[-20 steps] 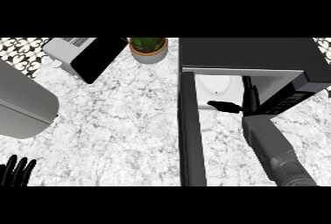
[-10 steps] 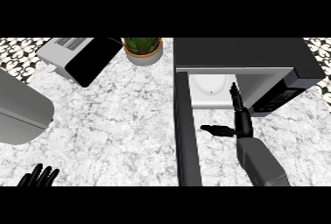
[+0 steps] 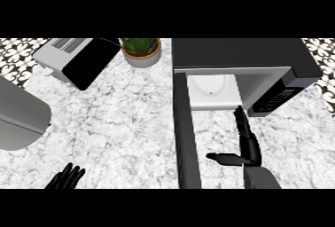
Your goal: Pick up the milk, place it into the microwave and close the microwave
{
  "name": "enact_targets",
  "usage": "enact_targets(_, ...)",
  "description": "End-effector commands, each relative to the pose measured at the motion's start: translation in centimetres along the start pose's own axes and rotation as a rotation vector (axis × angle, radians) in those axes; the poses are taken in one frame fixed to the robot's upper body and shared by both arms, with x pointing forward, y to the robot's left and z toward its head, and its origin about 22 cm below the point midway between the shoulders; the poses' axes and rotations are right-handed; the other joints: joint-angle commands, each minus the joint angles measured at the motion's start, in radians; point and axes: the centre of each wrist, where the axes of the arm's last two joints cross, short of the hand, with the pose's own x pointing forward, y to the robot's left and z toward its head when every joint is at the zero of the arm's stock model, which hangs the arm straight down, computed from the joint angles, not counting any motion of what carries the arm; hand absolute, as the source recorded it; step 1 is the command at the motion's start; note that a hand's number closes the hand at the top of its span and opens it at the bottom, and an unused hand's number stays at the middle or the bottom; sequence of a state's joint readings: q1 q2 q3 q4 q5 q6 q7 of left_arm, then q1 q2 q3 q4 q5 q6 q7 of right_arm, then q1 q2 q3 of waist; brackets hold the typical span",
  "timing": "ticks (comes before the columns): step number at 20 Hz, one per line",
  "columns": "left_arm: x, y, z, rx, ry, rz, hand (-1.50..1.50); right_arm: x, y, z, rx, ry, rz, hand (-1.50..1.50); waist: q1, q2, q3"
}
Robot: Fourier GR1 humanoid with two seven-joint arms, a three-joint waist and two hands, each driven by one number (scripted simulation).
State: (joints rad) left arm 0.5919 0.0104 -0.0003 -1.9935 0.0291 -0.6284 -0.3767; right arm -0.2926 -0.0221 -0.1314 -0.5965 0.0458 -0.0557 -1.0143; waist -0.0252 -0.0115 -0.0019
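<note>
The microwave (image 3: 245, 55) stood open, its door (image 3: 185, 133) swung outward over the tabletop (image 3: 118, 128). The milk (image 3: 212, 88) sat inside the cavity. The right hand (image 3: 247, 144) was empty before the opening, fingers straight, thumb spread. The left hand (image 3: 65, 178) rested lower left, fingers spread.

black robot hand (image 3: 247, 142), grey forearm (image 3: 260, 178)
</note>
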Motion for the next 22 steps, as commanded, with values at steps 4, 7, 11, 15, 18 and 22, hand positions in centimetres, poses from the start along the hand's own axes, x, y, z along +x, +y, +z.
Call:
enact_targets(4,-0.9,-2.6,-4.2,-0.117,0.024,-0.049,1.5,1.9,-5.4,4.7,-0.046,-0.055,-0.121,-1.5,-0.001,0.005,0.001)
enact_targets(7,-1.1,-2.4,-5.7,-0.132,0.031,-0.078,1.5,4.8,-5.6,5.4,-0.049,-0.071,-0.118,1.5,-0.002,0.005,0.0)
enact_targets(11,-1.2,-4.9,-8.4,-0.192,0.049,-0.127,1.5,6.7,-7.3,8.8,-0.071,-0.072,-0.145,1.5,0.006,0.008,0.001)
enact_targets(15,-3.8,-7.0,-12.0,-0.227,0.054,-0.177,1.5,8.2,-8.8,9.8,-0.135,-0.09,-0.138,-1.5,0.006,0.011,0.001)
enact_targets(18,-3.8,-8.2,-14.6,-0.258,0.052,-0.198,1.5,10.4,-11.8,10.0,-0.156,-0.094,-0.126,-1.5,0.006,0.011,0.001)
enact_targets(22,-5.0,-11.6,-16.9,-0.354,0.089,-0.215,1.5,11.8,-12.5,10.1,-0.137,-0.095,-0.081,-1.5,0.005,0.013,0.001)
